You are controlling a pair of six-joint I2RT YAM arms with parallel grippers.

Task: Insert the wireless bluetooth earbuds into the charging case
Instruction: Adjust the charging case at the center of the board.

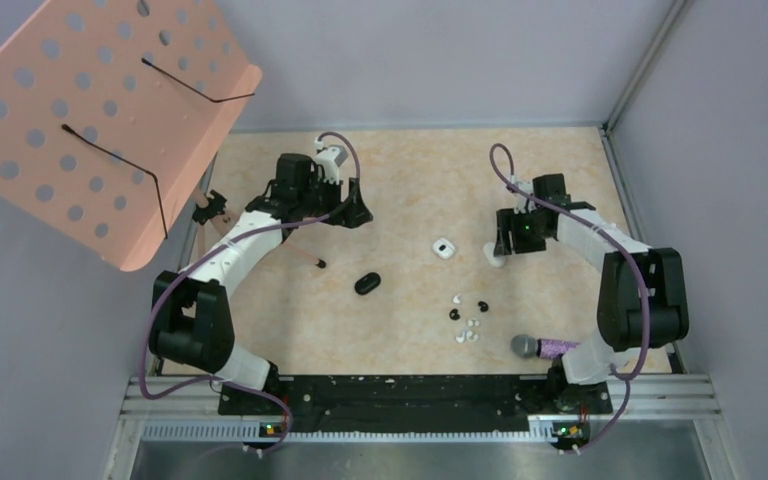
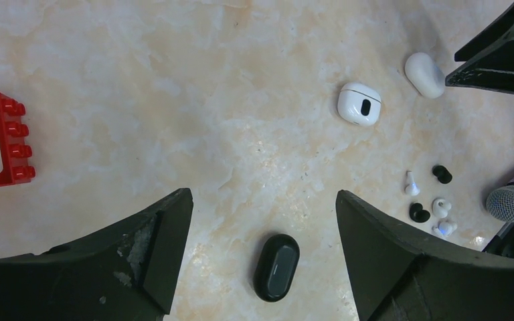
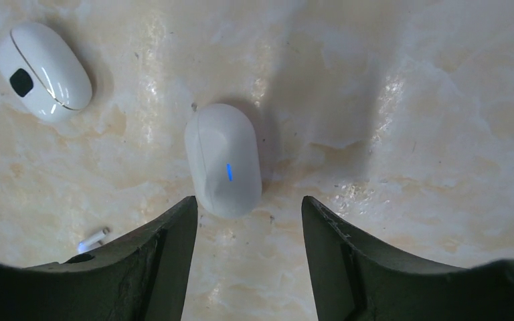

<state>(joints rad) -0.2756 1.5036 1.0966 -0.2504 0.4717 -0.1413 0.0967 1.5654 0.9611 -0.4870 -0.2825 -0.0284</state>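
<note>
Looking at the marbled beige tabletop (image 1: 400, 190): bean-shaped earbuds (image 1: 467, 318), two black and I think four white, lie loose near its near edge, right of middle. Three smooth pebble cases: black case (image 1: 366, 284), glossy white case (image 1: 443, 248), matte white case (image 3: 223, 159). Left gripper (image 2: 264, 197) gapes empty; right gripper (image 3: 247, 204) has its jaws apart around the matte one's end, unclamped.

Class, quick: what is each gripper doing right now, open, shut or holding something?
Left gripper: open, holding nothing.
Right gripper: open, holding nothing; the blue-lit white case lies at its fingertips, ungripped.
</note>
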